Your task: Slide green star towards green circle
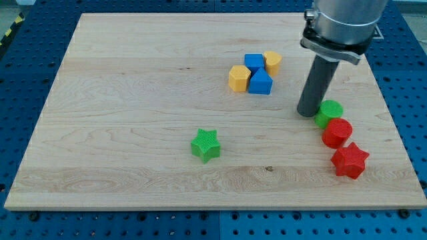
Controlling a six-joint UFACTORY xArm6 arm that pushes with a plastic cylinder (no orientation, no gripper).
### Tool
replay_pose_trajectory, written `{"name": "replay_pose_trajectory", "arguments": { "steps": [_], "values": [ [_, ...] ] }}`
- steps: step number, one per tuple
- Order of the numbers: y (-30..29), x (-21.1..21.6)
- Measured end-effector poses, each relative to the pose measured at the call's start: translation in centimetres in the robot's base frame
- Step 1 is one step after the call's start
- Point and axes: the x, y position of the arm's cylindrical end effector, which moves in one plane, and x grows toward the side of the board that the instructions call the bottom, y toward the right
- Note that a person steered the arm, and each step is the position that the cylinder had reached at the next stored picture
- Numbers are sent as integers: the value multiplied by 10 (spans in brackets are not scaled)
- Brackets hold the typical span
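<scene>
Camera view shows the gripperless rod's tip just beside the green circle, well apart from the green star at centre-bottom; moving off carelessly could nudge the circle.

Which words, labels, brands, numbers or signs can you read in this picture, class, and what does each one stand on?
None: no text can be read anywhere in the view.
The blocks, such as the green star and green circle, have plain faces.
The board shows only wood grain.
The rod above my tip carries no readable mark.
The yellow and black stripes at the view's top left are a pattern, not writing.
</scene>
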Motion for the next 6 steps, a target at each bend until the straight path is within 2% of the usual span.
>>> {"name": "replay_pose_trajectory", "arguments": {
  "steps": [1,2,3,5,6],
  "values": [
    [5,0],
    [-21,0],
    [-73,1],
    [-131,84],
    [-179,115]
  ]
}}
